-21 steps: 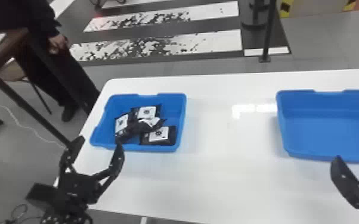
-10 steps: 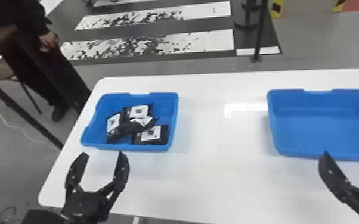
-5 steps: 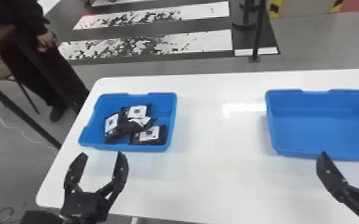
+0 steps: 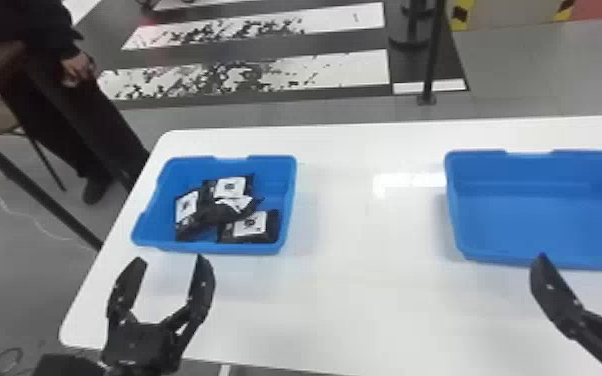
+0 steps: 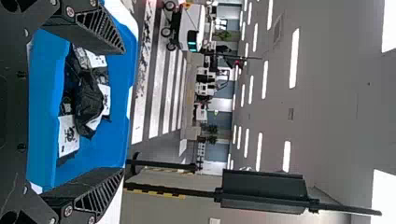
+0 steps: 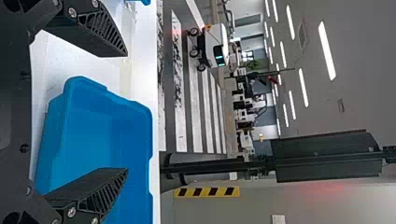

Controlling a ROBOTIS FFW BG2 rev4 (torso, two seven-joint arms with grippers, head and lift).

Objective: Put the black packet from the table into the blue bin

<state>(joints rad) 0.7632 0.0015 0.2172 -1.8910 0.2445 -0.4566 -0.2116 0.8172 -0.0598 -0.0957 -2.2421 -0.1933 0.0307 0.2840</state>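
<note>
Inside the left bin (image 4: 245,248), black packets (image 4: 215,214) lie heaped, so the placing looks done.
Overlapping and partly tilted, they rest within its walls; which one is the task's packet, I cannot tell. Just short of the near rim, the left gripper (image 4: 169,257) has its fingers wide apart, nothing between them. By the right bin (image 4: 540,215), the right gripper (image 4: 584,251) is likewise spread and holds nothing. Next, likely, both arms need only draw back over the table (image 4: 365,300) without catching a rim.

White labels (image 4: 257,226) on black packets (image 4: 219,214) — print unreadable
</note>
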